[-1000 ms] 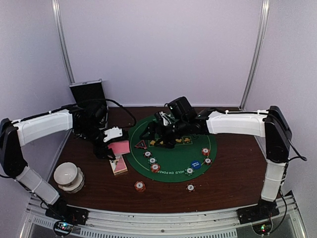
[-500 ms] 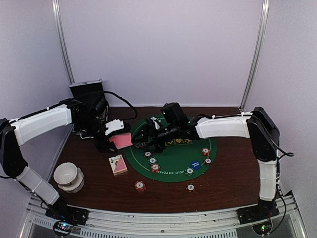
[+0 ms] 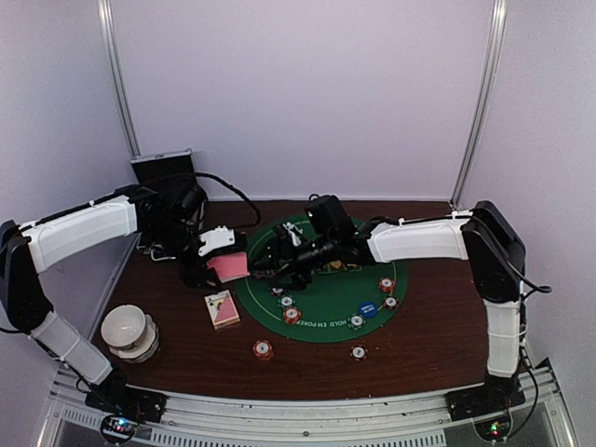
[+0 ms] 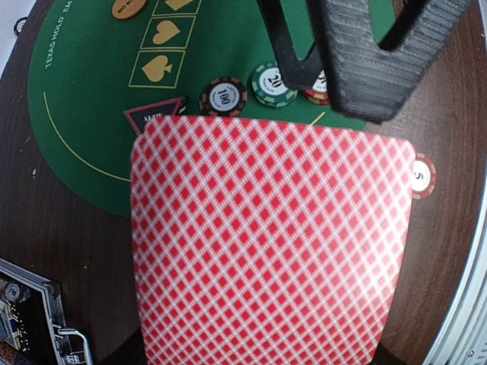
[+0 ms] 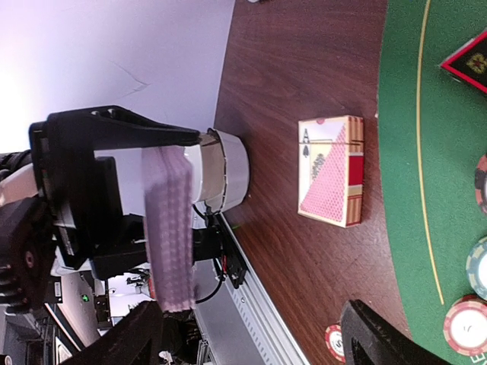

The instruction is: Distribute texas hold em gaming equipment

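White bowl, black case, green felt mat

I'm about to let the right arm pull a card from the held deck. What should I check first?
1. Grip of left jaws on deck: ok, clamped.
2. Opening of right jaws: ok, open.
3. Placement of right jaws around deck edge: not ok, deck lies ahead of them.
4. Top card separated from the rest: cannot tell.
5. Path clear of card box: ok, it lies flat on the table.
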Controlling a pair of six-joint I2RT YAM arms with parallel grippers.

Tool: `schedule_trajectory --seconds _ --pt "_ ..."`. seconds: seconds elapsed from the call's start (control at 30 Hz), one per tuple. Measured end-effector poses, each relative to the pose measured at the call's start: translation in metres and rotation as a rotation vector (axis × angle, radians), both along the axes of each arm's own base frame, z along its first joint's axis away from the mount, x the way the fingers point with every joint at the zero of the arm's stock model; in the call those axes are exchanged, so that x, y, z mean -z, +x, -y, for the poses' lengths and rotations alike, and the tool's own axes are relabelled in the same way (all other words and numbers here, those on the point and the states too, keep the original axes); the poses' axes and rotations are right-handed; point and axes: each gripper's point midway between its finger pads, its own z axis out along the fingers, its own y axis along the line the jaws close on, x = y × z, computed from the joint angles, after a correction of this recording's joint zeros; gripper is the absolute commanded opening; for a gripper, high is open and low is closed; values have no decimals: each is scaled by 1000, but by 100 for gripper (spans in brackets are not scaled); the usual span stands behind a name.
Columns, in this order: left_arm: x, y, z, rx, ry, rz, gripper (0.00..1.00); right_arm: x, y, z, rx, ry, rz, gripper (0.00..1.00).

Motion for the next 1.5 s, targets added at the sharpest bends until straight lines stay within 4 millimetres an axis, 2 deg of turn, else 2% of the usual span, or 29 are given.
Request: schedule_trajectory --seconds 0.17,0.27,0.4,0.63,0.93,1.23,1.43,1.5 --pt "0 0 0 6 1 1 0 15 0 14 13 -52 -16 85" --pt "0 0 0 6 1 1 0 13 1 16 23 -57 -16 85" --pt "0 0 0 6 1 1 0 -1 4 16 36 -29 4 83" --pt "0 0 0 6 1 1 0 -27 7 15 55 25 39 87" --pt "0 -1 -1 -4 3 -7 0 -53 7 -1 46 126 44 84" --pt "3 -3 -12 -41 45 -36 0 -49 10 -12 17 165 1 76" --pt "3 -5 -12 -41 47 -46 0 -42 11 -11 16 165 -7 80" --pt "0 -4 -7 -33 32 -39 0 -35 11 -6 23 158 -13 82"
